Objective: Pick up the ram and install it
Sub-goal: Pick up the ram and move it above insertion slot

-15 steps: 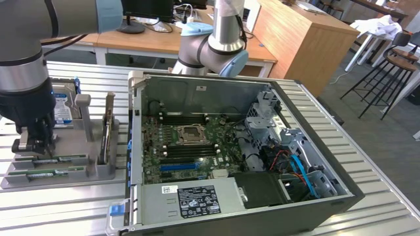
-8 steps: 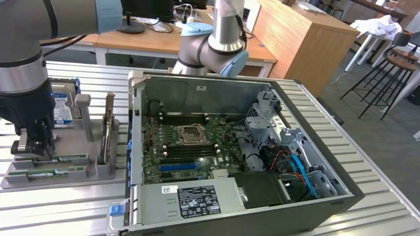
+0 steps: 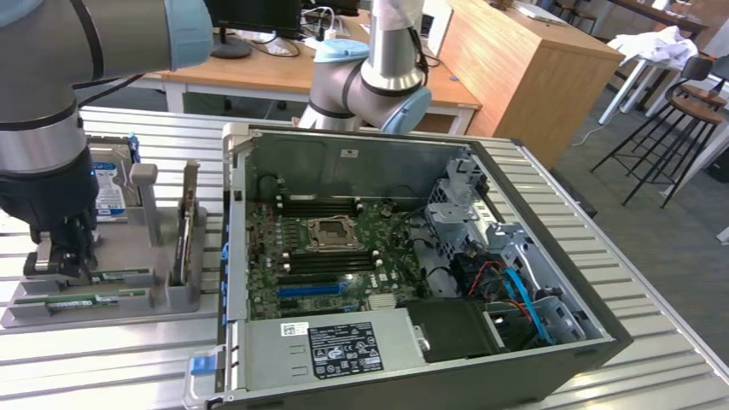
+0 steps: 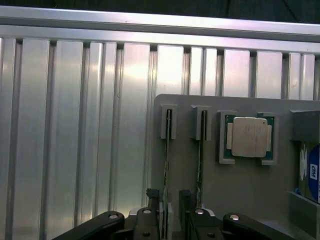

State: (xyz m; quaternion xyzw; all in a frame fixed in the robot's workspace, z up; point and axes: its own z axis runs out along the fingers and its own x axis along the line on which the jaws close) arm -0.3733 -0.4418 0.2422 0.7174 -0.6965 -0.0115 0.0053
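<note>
While one gripper (image 4: 169,202) stood wide astride the ram (image 4: 166,160), one twin stick (image 4: 200,160) stood just beside; bare table (image 4: 75,125) lay past the edge of the holder (image 4: 240,185).

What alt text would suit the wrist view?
The open gripper straddles the ram, a stick standing on edge in a grey holder; a twin stick and a processor chip sit beside it, on a ribbed metal table.

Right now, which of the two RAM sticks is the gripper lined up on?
The ram farther from the CPU: the open gripper straddles it, while the twin stick next to the CPU lies outside the jaws.
</note>
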